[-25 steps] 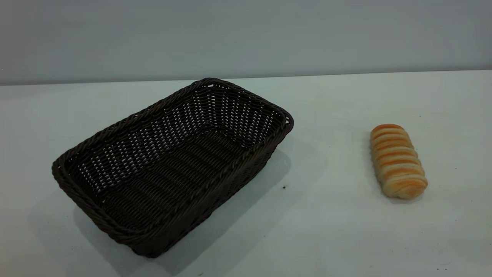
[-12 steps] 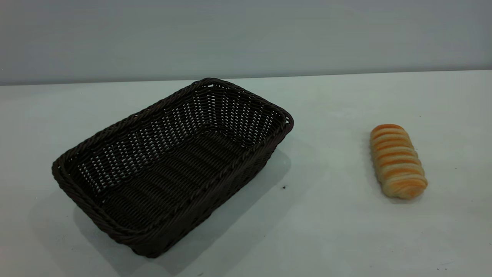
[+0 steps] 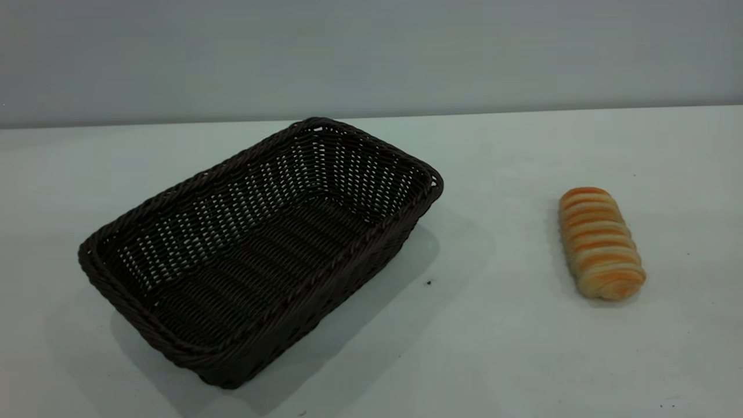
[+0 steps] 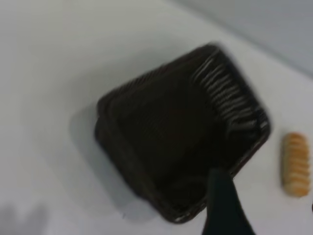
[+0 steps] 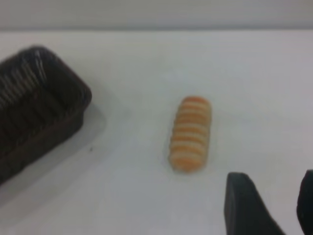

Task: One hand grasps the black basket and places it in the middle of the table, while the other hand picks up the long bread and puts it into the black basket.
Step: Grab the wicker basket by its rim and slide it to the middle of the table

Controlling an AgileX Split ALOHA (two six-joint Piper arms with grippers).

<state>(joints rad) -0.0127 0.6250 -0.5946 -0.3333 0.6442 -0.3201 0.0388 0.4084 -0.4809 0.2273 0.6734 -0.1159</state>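
Long bread (image 5: 190, 134) just beyond spread right fingers (image 5: 247, 205); left fingers spread wide.

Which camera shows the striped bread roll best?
The exterior view: the long bread lies whole and sharp on the table. The right wrist view shows it whole but softer; the left wrist view catches it small at the edge.

One black basket (image 3: 261, 249), one long bread (image 3: 601, 242)
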